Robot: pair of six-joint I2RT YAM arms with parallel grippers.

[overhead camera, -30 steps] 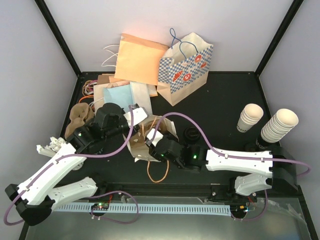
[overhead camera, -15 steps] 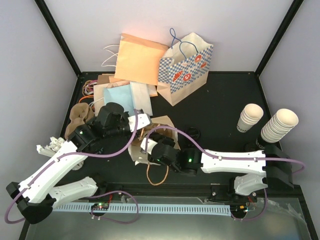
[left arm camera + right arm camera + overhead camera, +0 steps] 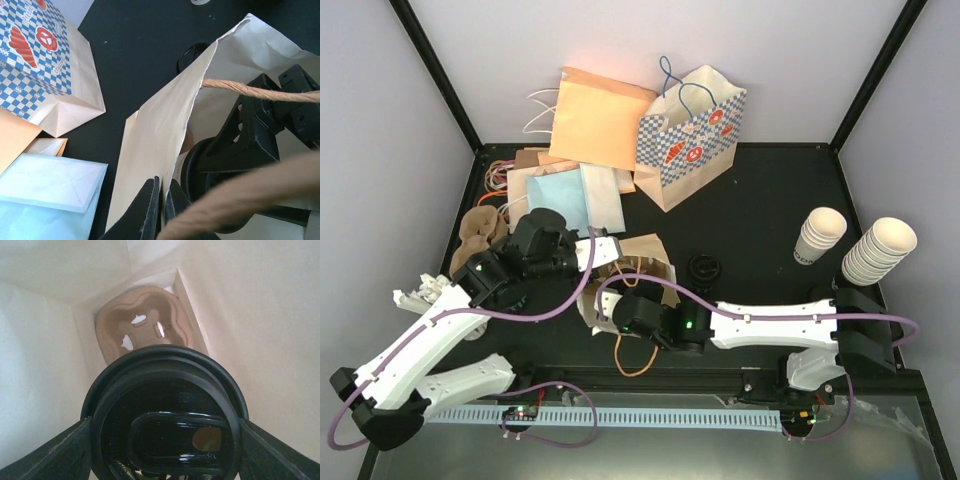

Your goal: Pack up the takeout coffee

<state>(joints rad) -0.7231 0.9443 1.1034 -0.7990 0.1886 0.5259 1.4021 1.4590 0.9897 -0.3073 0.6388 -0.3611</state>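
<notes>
Takeout coffee (image 3: 165, 415) in paper bag (image 3: 150, 135): judged light, crushable; right jaws seemingly grip its sides; left jaws pinch bag rim.

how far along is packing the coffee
Done: the left gripper pinches the paper bag open by its rim. In hand: the right gripper holds the takeout coffee inside the bag, above the cardboard cup carrier. Left: set it down, release, withdraw.
</notes>
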